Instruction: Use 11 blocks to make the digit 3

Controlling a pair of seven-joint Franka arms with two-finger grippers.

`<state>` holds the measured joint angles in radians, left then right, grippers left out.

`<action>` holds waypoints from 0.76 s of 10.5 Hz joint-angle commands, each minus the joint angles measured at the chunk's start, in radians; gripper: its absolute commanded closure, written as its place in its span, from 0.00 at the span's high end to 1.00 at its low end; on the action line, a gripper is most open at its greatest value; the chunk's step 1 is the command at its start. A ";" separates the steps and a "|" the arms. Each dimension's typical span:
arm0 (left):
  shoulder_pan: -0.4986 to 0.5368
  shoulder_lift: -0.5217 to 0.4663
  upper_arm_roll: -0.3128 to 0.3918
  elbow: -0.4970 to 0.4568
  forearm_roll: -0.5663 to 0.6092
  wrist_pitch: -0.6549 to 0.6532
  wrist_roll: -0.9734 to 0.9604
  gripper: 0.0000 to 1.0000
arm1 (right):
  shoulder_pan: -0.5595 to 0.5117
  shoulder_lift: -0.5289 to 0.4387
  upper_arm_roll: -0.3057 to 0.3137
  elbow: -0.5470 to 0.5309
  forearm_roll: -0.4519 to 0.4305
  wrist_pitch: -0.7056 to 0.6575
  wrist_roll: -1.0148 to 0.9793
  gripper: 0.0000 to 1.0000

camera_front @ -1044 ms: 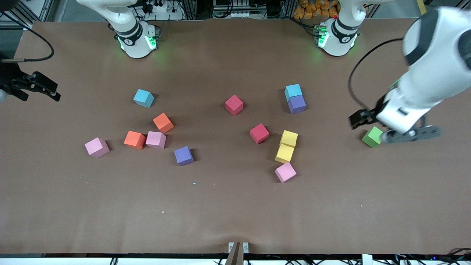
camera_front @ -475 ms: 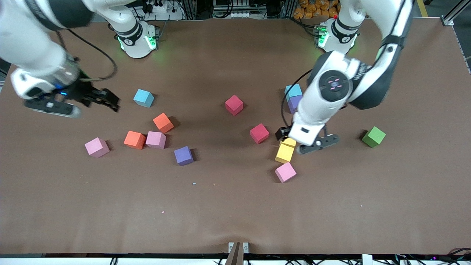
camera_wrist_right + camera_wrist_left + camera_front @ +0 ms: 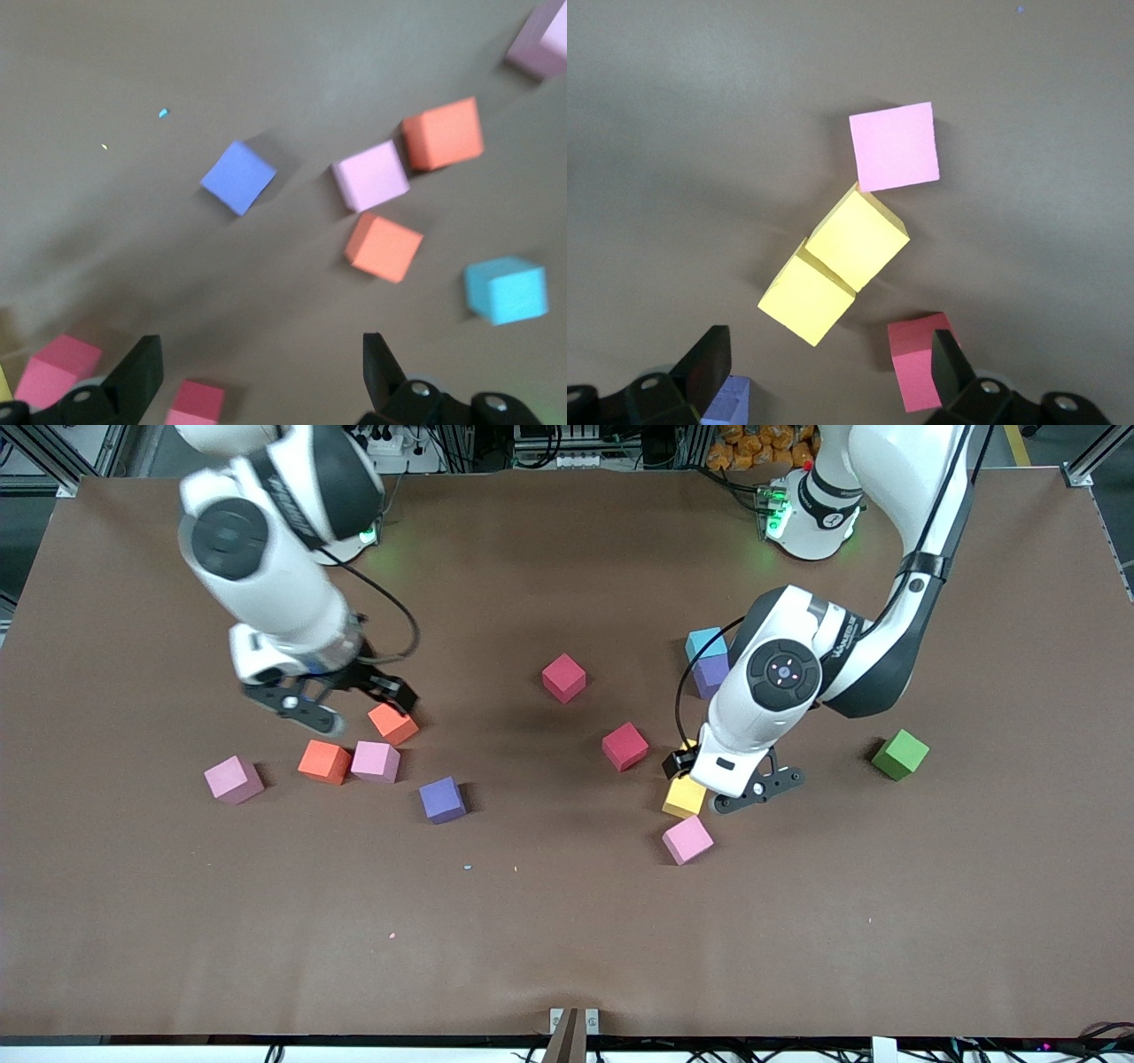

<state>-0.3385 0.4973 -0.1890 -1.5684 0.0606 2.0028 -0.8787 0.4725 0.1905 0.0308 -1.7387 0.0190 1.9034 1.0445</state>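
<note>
My left gripper (image 3: 719, 776) hangs open and empty over the two touching yellow blocks (image 3: 858, 237) (image 3: 806, 297); only one yellow block (image 3: 684, 797) shows clearly in the front view. A pink block (image 3: 687, 840) lies nearer the camera, and a red block (image 3: 625, 746) lies beside them. Another red block (image 3: 564, 677) sits mid-table. My right gripper (image 3: 341, 700) is open and empty over an orange block (image 3: 392, 723). Near it lie a second orange block (image 3: 323, 762), two pink blocks (image 3: 375, 762) (image 3: 233, 779) and a purple block (image 3: 441, 799). A second purple block (image 3: 713, 676) is partly hidden by the left arm.
A green cube (image 3: 900, 754) sits toward the left arm's end. One light-blue cube (image 3: 706, 642) touches the partly hidden purple block. Another light-blue cube (image 3: 505, 290) shows in the right wrist view. The brown table (image 3: 567, 939) stretches toward the camera.
Both arms swung in from the table's ends. The left gripper went from beside the green cube to over the yellow blocks. The right gripper came to over the orange block. No block moved.
</note>
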 commanded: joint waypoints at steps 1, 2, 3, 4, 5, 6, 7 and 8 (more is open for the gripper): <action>0.006 0.056 -0.003 0.016 0.024 0.026 -0.002 1.00 | 0.092 0.101 -0.005 0.013 0.004 0.070 0.241 1.00; 0.000 0.085 -0.001 0.016 0.025 0.054 -0.017 1.00 | 0.131 0.147 -0.005 0.014 0.003 0.112 0.359 1.00; -0.013 0.110 -0.001 0.016 0.024 0.104 -0.028 1.00 | 0.173 0.182 -0.005 0.011 0.003 0.144 0.452 1.00; -0.010 0.130 -0.001 0.016 0.021 0.141 -0.067 1.00 | 0.207 0.213 -0.005 0.011 0.006 0.163 0.529 1.00; -0.016 0.145 -0.001 0.016 0.019 0.152 -0.138 1.00 | 0.237 0.249 -0.002 0.011 0.006 0.193 0.605 1.00; -0.029 0.162 -0.003 0.016 0.019 0.180 -0.249 1.00 | 0.242 0.280 0.033 0.008 0.007 0.244 0.650 1.00; -0.043 0.165 -0.003 0.014 0.022 0.197 -0.323 1.00 | 0.239 0.290 0.069 -0.025 0.007 0.299 0.658 1.00; -0.068 0.164 -0.003 0.008 0.019 0.195 -0.356 1.00 | 0.244 0.288 0.089 -0.065 0.006 0.365 0.690 1.00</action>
<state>-0.3724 0.6600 -0.1940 -1.5687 0.0646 2.1944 -1.1544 0.7207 0.4842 0.0906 -1.7572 0.0188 2.2003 1.6890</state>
